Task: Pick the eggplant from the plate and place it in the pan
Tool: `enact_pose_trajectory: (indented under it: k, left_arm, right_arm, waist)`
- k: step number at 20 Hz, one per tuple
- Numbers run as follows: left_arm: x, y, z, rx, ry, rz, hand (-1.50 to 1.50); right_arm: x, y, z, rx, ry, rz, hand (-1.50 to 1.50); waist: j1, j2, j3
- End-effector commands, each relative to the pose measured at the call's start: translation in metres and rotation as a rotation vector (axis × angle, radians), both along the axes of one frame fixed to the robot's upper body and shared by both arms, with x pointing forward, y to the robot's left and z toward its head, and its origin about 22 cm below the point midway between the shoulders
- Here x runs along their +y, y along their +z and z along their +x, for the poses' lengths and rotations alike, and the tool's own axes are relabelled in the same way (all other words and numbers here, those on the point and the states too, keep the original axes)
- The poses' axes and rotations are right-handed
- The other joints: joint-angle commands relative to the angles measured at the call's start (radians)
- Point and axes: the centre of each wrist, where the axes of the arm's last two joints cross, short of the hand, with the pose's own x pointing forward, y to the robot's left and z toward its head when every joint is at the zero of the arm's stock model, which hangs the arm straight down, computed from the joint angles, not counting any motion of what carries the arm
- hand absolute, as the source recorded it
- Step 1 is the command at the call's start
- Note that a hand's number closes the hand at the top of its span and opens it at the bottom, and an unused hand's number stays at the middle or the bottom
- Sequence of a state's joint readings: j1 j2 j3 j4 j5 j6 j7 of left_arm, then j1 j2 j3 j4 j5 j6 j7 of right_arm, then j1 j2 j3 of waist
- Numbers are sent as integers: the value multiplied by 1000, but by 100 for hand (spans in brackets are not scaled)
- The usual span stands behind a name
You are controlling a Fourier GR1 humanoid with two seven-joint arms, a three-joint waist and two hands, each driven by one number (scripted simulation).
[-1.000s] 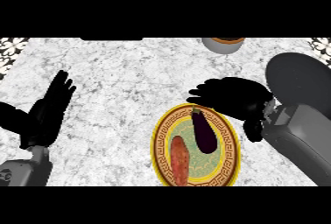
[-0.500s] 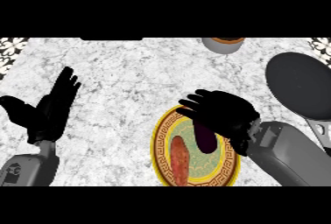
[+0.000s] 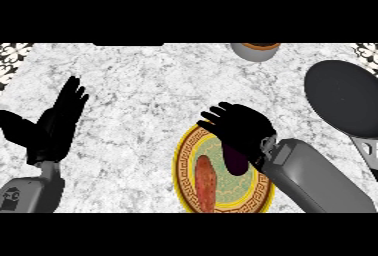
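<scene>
Eggplant, dark purple and elongated (image 3: 235, 162), lies on the round yellow-rimmed patterned plate (image 3: 186, 175), upper right part of it, long axis roughly toward me. My right hand (image 3: 240, 127) sits directly over its far end, fingers spread and pointing up-left past the plate's top rim. Upper part of the eggplant is hidden under the hand, so I can't tell whether the fingers actually close on it or only touch it. Lower end of the eggplant sticks out below the hand, just beside my grey right forearm (image 3: 314, 177).

Orange-brown oblong food piece (image 3: 204, 181) lies on the same plate, left of the eggplant, apart from it.

Black round pan (image 3: 347, 97) is on the white marbled bench (image 3: 162, 90) at the right edge, well apart from the plate, handle (image 3: 367, 150) pointing toward the lower right.

My left hand (image 3: 52, 125) rests at the left side, fingers straight and up, holding nothing.

Grey bowl with brown contents (image 3: 256, 50) sits at the top edge, partly cut off.
</scene>
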State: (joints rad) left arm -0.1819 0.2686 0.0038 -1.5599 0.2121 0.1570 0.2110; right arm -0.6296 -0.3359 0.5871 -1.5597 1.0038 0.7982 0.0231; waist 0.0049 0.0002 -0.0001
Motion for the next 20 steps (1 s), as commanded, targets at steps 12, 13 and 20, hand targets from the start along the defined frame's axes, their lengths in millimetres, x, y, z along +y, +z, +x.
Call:
enact_pose_trajectory:
  k: [12,13,20]
  left_arm:
    - [8,0,-15,-2,4,7,0]
    - [11,-4,-18,13,9,-7,0]
    - [-5,18,-4,5,-11,4,0]
  right_arm:
    - [19,-41,27,25,7,-17,-150]
    - [-3,-66,28,29,8,5,-150]
    - [10,-78,29,74,-2,20,-150]
  waist:
    - [2,0,0]
    - [3,1,0]
    - [0,0,0]
